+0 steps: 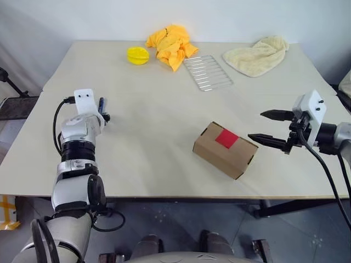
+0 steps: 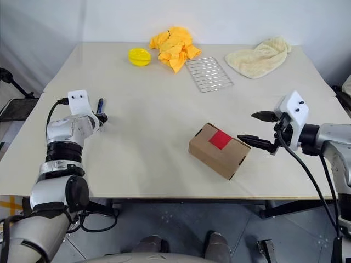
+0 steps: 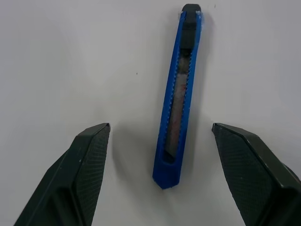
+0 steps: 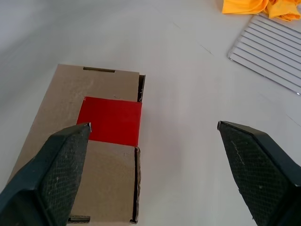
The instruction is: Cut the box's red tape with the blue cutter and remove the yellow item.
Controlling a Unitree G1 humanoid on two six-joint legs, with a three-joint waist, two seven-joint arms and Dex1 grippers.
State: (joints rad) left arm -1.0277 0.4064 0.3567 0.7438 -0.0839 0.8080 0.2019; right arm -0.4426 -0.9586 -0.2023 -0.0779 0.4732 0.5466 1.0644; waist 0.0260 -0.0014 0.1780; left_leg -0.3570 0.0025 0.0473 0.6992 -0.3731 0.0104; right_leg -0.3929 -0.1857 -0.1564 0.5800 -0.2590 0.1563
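Note:
The brown cardboard box [image 1: 225, 149] lies shut on the table at the right, with the red tape [image 1: 226, 138] across the seam of its top flaps. My right gripper [image 1: 256, 125] hovers open just right of the box and touches nothing; in the right wrist view the red tape [image 4: 110, 120] sits ahead of one finger. At the left, the blue cutter [image 3: 176, 94] lies flat on the table. My left gripper [image 3: 160, 127] is open just above it, one finger on each side of its near end. The yellow item is hidden.
At the back of the table [image 1: 164, 193] are a plump, ridged yellow object [image 1: 137, 55], a crumpled yellow cloth [image 1: 171, 44], a wire rack [image 1: 207, 72] and a beige towel [image 1: 258, 55]. Bare tabletop lies between the cutter and the box.

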